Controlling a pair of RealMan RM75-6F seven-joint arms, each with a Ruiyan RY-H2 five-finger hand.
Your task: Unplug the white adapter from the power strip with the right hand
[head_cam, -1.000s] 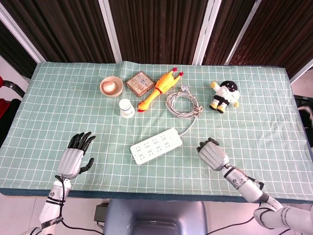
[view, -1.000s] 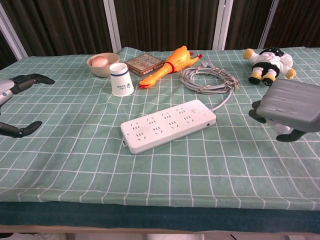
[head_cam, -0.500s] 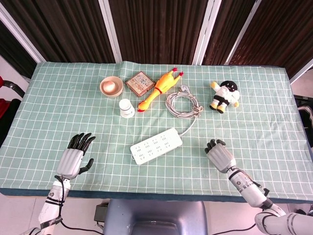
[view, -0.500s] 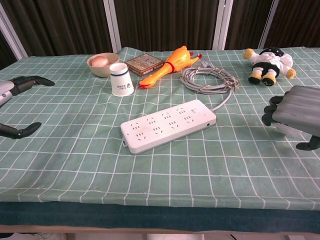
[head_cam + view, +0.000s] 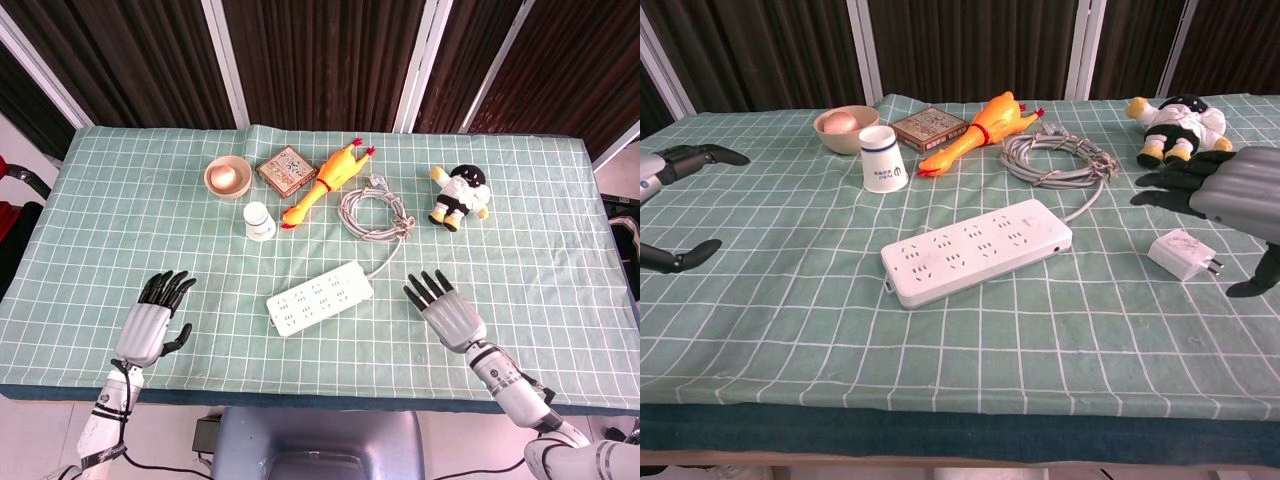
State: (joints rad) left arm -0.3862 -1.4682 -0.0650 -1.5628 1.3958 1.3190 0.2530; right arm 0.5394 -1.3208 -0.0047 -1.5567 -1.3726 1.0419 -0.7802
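Observation:
The white power strip [image 5: 320, 297] [image 5: 978, 250] lies at an angle in the middle of the green checked cloth, and nothing is plugged into its sockets. The white adapter [image 5: 1183, 254] lies loose on the cloth to the strip's right, prongs pointing right. My right hand [image 5: 447, 310] [image 5: 1230, 185] hovers just above and beyond the adapter, fingers spread, holding nothing. In the head view that hand hides the adapter. My left hand [image 5: 152, 320] [image 5: 665, 165] hovers open at the table's left front, far from the strip.
The strip's coiled cable [image 5: 375, 213] [image 5: 1055, 158] lies behind it. At the back stand a rubber chicken [image 5: 325, 183], a white cup [image 5: 258, 221], a bowl with an egg [image 5: 228, 177], a small box [image 5: 287, 170] and a doll [image 5: 460, 197].
My right hand has uncurled its fingers and spread them, uncovering the adapter, which now lies on the cloth. The left hand has barely moved.

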